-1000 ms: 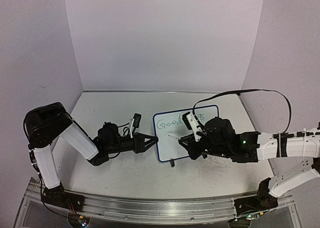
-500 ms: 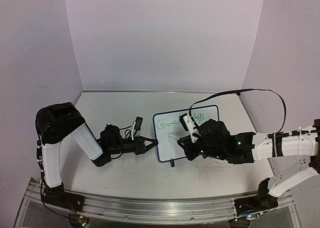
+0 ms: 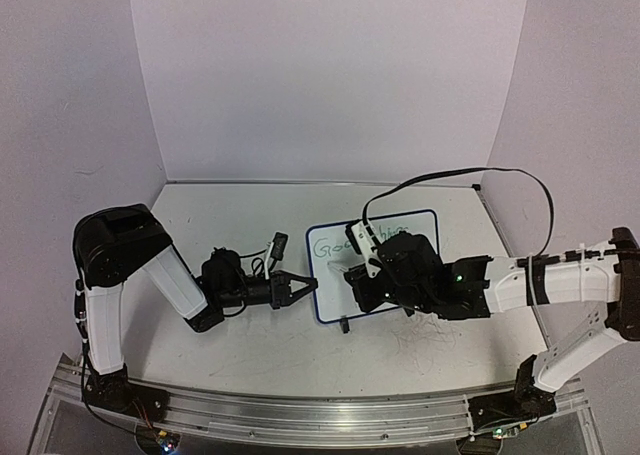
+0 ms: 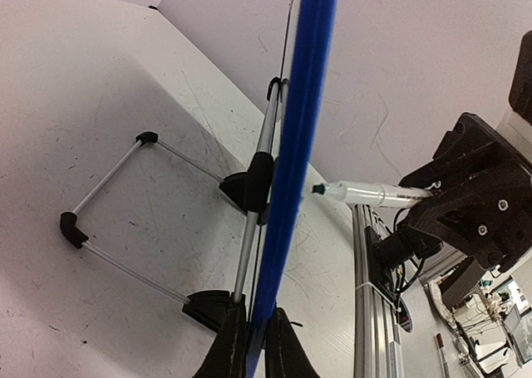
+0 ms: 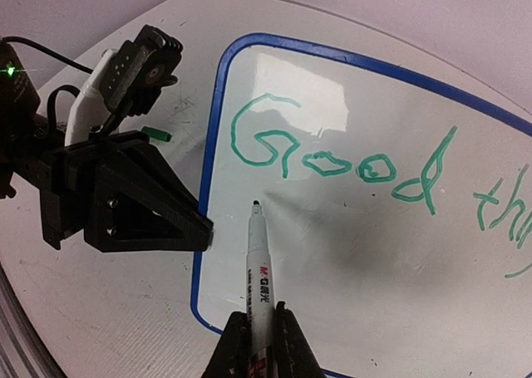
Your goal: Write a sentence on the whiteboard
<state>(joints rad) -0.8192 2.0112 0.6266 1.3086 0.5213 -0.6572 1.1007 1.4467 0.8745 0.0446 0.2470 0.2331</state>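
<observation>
The whiteboard [image 3: 326, 297] stands propped up on the table with its blue frame [image 4: 303, 104] edge-on in the left wrist view. My left gripper [image 3: 312, 286] is shut on the frame's left edge, one finger on each side [image 4: 253, 345]. The sentence [image 5: 332, 158] shows a green "Good" and the start of a second word at the right; the rest runs out of the right wrist view. My right gripper [image 5: 259, 336] is shut on a white marker [image 5: 259, 278]. The marker's tip sits just below the "G", close to the board; whether it touches cannot be told. From the right wrist the left gripper [image 5: 206, 233] shows at the frame.
A black clip foot [image 3: 343, 325] sticks out at the board's near edge, and a thin wire stand [image 4: 108, 220] behind the board holds it up. Grey scribbles [image 3: 425, 340] mark the tabletop. A small green piece [image 5: 155, 134] lies near the left wrist. An aluminium rail [image 3: 320, 415] runs along the near edge.
The left gripper has shut on the whiteboard's left edge. The right gripper has moved left with the marker, from mid-board to below the "G".
</observation>
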